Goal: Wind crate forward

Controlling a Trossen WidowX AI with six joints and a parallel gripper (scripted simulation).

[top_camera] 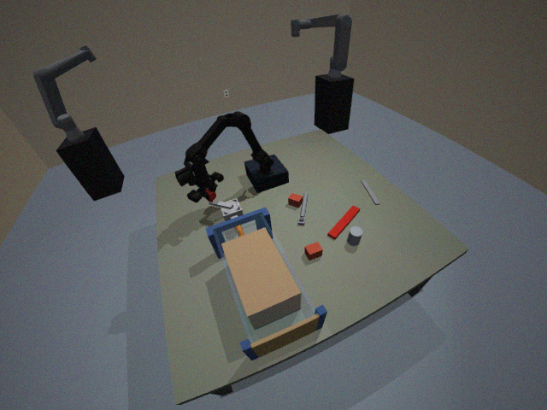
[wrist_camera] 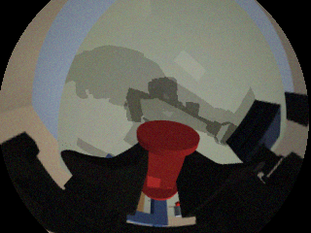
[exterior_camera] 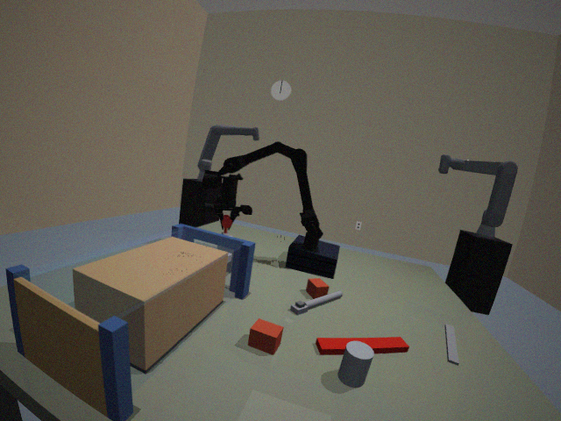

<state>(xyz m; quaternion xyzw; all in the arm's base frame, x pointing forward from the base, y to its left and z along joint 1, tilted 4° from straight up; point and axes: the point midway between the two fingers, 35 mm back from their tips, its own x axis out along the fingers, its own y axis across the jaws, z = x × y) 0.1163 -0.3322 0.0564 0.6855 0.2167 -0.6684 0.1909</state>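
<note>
My gripper (top_camera: 210,196) (exterior_camera: 226,220) (wrist_camera: 161,138) is shut on the red knob of the winch handle (top_camera: 224,204). The handle's grey arm lies level across the top of the white winch (top_camera: 231,213); its key end is over the winch's top, and the hole is hidden. An orange strap (top_camera: 239,230) runs from the winch side to the crate. The tan crate (top_camera: 261,273) (exterior_camera: 181,289) sits flat inside the clear-panelled cubby. The blue steel frame (top_camera: 238,223) (exterior_camera: 245,267) stands between winch and crate, with a gap before the crate's front.
Right of the cubby are two orange-red blocks (top_camera: 314,250) (top_camera: 295,200), a grey wrench-like tool (top_camera: 303,209) (exterior_camera: 319,302), a red bar (top_camera: 344,221) (exterior_camera: 385,345), a grey cylinder (top_camera: 355,236) (exterior_camera: 356,364) and a thin grey strip (top_camera: 370,192) (exterior_camera: 450,344). The cubby's far end has a wooden board (top_camera: 285,336) (exterior_camera: 59,339).
</note>
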